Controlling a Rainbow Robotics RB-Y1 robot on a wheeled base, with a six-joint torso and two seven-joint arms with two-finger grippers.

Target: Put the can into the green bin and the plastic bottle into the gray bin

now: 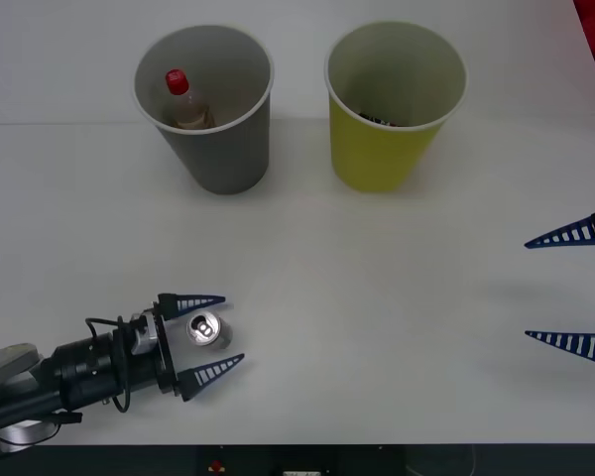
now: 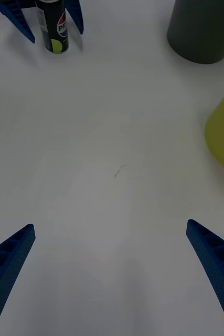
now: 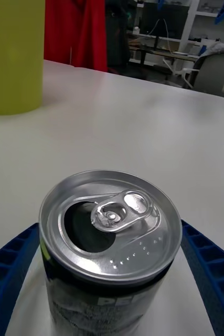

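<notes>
With the bottle [image 1: 181, 97] already in the gray bin [image 1: 223, 149], the left claw [image 1: 210, 335] straddles the upright can [image 1: 206, 330] on the tabletop [image 1: 377, 297], fingers wide, so it should close squarely mid-body before lifting toward the green bin [image 1: 387, 149], while the right claw [image 1: 575, 288] waits wide open

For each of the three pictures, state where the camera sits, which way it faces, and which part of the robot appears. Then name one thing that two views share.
Front view: above the arms, looking down at the table; left gripper and right gripper.
Right wrist view: on the right arm, facing across the table; own fingers, left gripper beyond.
Left wrist view: on the left arm, facing the can; own fingers.
Shared: the can, green bin.
</notes>
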